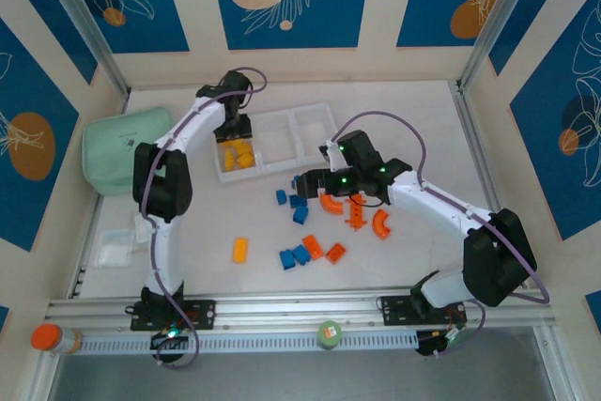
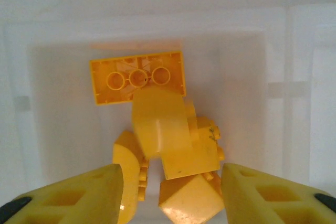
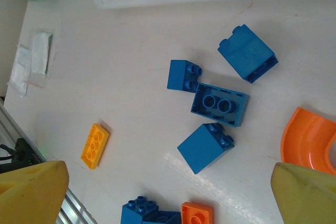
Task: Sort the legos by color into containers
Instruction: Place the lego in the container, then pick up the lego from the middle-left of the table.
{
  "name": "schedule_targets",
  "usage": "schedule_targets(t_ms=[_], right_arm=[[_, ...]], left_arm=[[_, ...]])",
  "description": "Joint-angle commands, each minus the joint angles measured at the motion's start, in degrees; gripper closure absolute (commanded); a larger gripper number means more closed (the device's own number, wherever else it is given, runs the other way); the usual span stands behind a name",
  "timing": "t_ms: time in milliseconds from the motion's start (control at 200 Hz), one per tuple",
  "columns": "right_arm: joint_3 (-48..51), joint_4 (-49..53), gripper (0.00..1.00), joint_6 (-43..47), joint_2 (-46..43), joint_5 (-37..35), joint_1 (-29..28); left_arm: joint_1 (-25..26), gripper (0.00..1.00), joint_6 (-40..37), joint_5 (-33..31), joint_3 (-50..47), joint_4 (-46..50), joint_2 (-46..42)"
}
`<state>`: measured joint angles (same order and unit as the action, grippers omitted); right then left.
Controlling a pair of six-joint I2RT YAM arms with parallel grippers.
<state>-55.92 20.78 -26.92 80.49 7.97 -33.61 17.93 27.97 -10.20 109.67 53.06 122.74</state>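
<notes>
Yellow fingers (image 2: pixel 79 195) of the left gripper (image 2: pixel 170 184) frame the left wrist view, spread wide with nothing pinched between them. Below them sits a heap of yellow plastic bricks (image 2: pixel 160 129) in the left-hand compartment of the translucent white three-compartment tray (image 2: pixel 52 103). From above, that gripper (image 1: pixel 235 129) hangs over the same compartment (image 1: pixel 274 143), and the other two compartments hold no brick I can make out. The right gripper (image 3: pixel 168 190) is also open and empty, poised over a cluster of blue plastic bricks (image 3: pixel 219 104) on the white table (image 3: pixel 131 35), in front of the tray. Yellow sorting looks nearly done, with one flat yellow brick (image 1: pixel 240 250) loose near the table's front, but yellow still appears to be the step in hand. The next move probably calls for the left gripper to go for that loose yellow brick. For blue after that, the lone block (image 3: pixel 247 53) standing apart looks easier than the three that nearly touch. It would then go to an unused compartment. Two more blue bricks (image 1: pixel 295 256) and the orange pieces, among them two curved arches (image 1: pixel 382 223), lie well apart from the tray. How many yellow bricks make up the heap is hard to tell, since they overlap and the fingers cut off its lower part. One orange arch (image 3: pixel 307 140) is cropped by the right wrist view's edge, and from above the right gripper hides part of the blue cluster.
</notes>
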Motion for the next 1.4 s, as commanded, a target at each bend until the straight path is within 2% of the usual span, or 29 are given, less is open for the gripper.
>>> schedule_targets(t_ms=[0, 95, 380, 740, 880, 1065, 1220, 1310, 1395], right_arm=[[-2.4, 2.7, 0.01, 1.6, -0.2, 2.1, 0.2], [-2.5, 3.9, 0.01, 2.1, -0.4, 2.3, -0.3], [0.1, 6.8, 0.01, 2.3, -1.8, 1.3, -3.8], [8.8, 1.4, 0.01, -1.7, -4.8, 1.3, -9.2], [11.9, -1.6, 0.01, -3.8, -5.1, 0.9, -11.9], [15.1, -5.0, 0.01, -6.9, -5.3, -0.8, -13.6], [15.8, -6.4, 0.01, -7.8, -5.6, -1.3, -13.6], [15.3, -6.1, 0.01, -7.4, -5.0, -1.4, -13.5], [14.3, -5.3, 0.01, -6.7, -4.3, -1.2, -13.4]], left_arm=[[-0.5, 0.44, -1.3, -0.4, 1.2, 2.8, -3.5], [-0.3, 0.42, -0.8, 2.6, -4.0, 2.0, -8.7], [2.6, 0.36, 3.6, 9.1, -32.2, -3.5, -31.2], [15.0, 0.3, 16.7, 8.2, -56.6, -3.3, -50.5], [19.2, 0.27, 20.7, 6.3, -61.0, -2.6, -52.1], [23.3, 0.24, 24.0, 6.9, -66.2, -6.6, -51.6], [25.3, 0.22, 25.3, 5.7, -67.8, -8.9, -48.0], [27.0, 0.24, 25.2, 8.8, -68.7, -15.2, -44.8], [28.8, 0.28, 26.2, 7.8, -67.6, -15.7, -41.1]])
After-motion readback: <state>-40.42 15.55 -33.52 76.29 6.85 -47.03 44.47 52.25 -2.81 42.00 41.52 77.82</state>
